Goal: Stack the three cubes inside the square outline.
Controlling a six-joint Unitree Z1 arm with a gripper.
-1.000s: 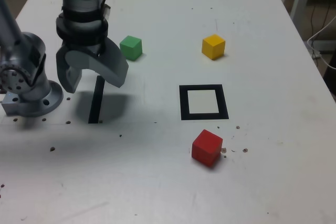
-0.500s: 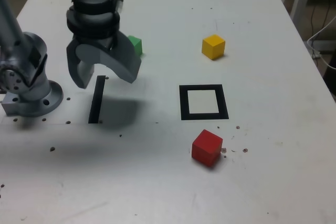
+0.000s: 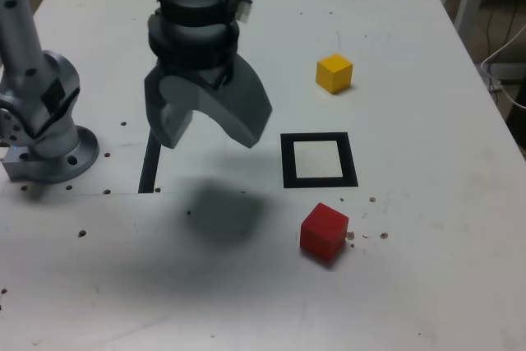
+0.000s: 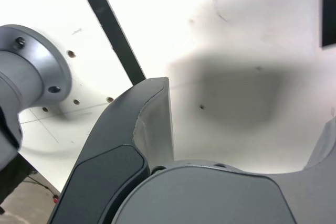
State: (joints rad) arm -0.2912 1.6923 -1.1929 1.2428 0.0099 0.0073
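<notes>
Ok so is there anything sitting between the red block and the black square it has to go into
Nothing visible. In the exterior view the red block sits on bare table just below the black square, whose white centre is empty. The open gripper hangs off to that view's left, and the yellow block lies beyond the square.

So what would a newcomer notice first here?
The big grey gripper, jaws spread wide and empty, hanging over the white table above its own dark shadow. To the exterior view's right sits the black square outline, with a red cube just nearer the camera and a yellow cube farther back.
</notes>
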